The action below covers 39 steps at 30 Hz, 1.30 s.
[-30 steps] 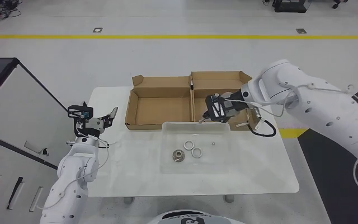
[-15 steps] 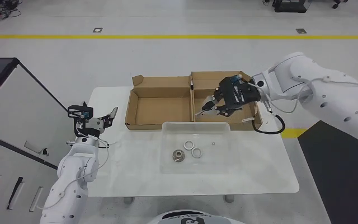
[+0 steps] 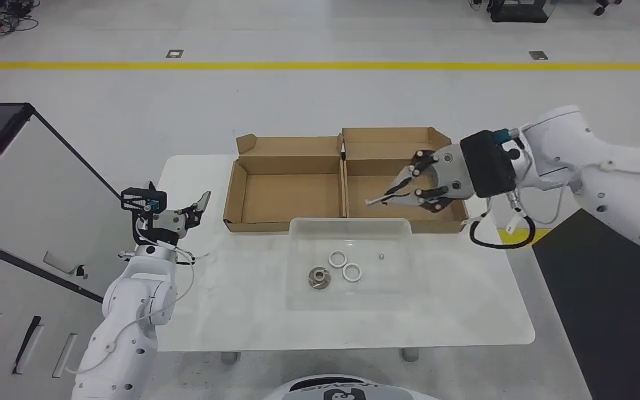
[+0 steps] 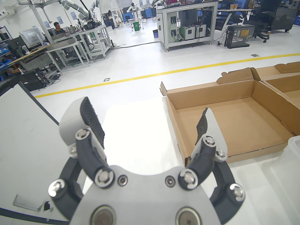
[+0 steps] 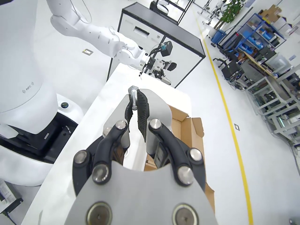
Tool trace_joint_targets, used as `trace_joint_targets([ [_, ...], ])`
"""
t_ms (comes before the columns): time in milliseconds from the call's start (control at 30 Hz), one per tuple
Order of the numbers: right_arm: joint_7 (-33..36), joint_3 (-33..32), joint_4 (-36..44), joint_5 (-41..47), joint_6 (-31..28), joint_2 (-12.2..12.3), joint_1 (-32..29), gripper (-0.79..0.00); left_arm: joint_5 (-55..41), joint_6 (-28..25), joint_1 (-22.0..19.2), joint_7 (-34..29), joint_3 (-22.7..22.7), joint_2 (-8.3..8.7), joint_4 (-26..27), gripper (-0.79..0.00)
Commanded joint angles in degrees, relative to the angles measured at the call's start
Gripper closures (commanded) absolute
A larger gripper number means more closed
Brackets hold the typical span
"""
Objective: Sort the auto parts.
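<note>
Bolt, a silver hex-headed one, sits pinched between the closed fingers of the right gripper, its head poking out past the fingertips. The top view shows this gripper held above the right cardboard box, just behind the far right part of the clear tray, with the bolt pointing to the left. Inside the clear tray lie a grey gear-like part in the left part, two pale rings just to its right, close together, and a tiny piece further right, apart from the rings. The left cardboard box stands behind the tray's far left corner, touching the right box side by side, both with lids folded back. The left gripper sits well to the left of the tray, over the edge of the white table, its fingers spread wide with nothing between them.
</note>
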<state>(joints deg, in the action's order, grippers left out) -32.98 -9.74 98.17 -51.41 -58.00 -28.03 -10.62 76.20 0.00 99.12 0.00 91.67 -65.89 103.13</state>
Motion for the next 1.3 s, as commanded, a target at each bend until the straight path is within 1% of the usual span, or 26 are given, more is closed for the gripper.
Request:
trace_joint_targets([
  [0,-6.73,0.0,-0.56,-4.09,0.0,0.73,-0.52,0.0,0.0,0.0,0.0,0.0,0.0,0.0,0.0,-0.785],
  [67,-13.3,0.0,-1.29,-8.31,0.0,1.43,-1.08,0.0,0.0,0.0,0.0,0.0,0.0,0.0,0.0,-0.785],
  [200,-13.32,0.0,-0.06,-6.34,0.0,2.24,-1.14,0.0,0.0,0.0,0.0,0.0,0.0,0.0,0.0,-0.785],
  [1267,-13.32,0.0,-0.06,-6.34,0.0,2.24,-1.14,0.0,0.0,0.0,0.0,0.0,0.0,0.0,0.0,-0.785],
])
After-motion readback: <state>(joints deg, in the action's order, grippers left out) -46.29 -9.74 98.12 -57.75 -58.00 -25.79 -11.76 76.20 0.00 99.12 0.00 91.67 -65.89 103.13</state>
